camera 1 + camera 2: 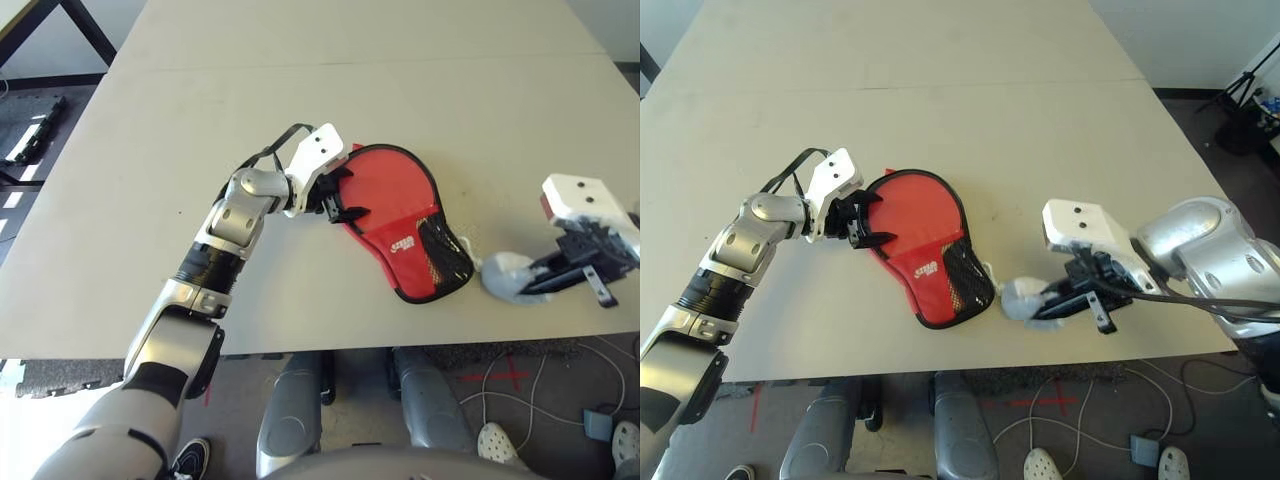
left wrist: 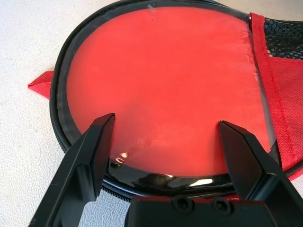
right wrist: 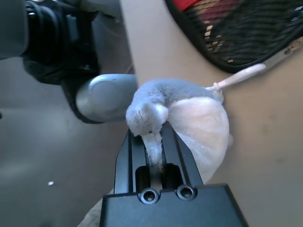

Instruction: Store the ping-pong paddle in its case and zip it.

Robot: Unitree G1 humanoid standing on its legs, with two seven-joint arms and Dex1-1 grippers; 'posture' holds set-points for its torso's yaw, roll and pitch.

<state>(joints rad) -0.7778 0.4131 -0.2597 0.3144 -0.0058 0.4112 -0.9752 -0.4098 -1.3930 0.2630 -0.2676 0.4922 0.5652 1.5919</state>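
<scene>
The case (image 1: 372, 185) lies flat on the table, round end toward my left gripper, mesh panel (image 1: 445, 258) toward the table's front edge. Through its clear plastic half I see the ping-pong paddle's red face (image 2: 165, 71); the handle is hidden. My left gripper (image 1: 340, 203) is open, its fingers (image 2: 94, 142) straddling the round zipper rim (image 2: 61, 94). My right gripper (image 1: 1055, 300) is shut on a limb of the grey-white plush toy (image 3: 189, 118), which lies beside the case's narrow end. A pale cord (image 3: 246, 73) links the toy to the case.
The toy and my right gripper sit close to the table's front edge (image 1: 400, 347). A seam (image 1: 300, 66) crosses the table behind the case. Below the edge are the floor with cables (image 1: 1140, 400) and the robot's legs.
</scene>
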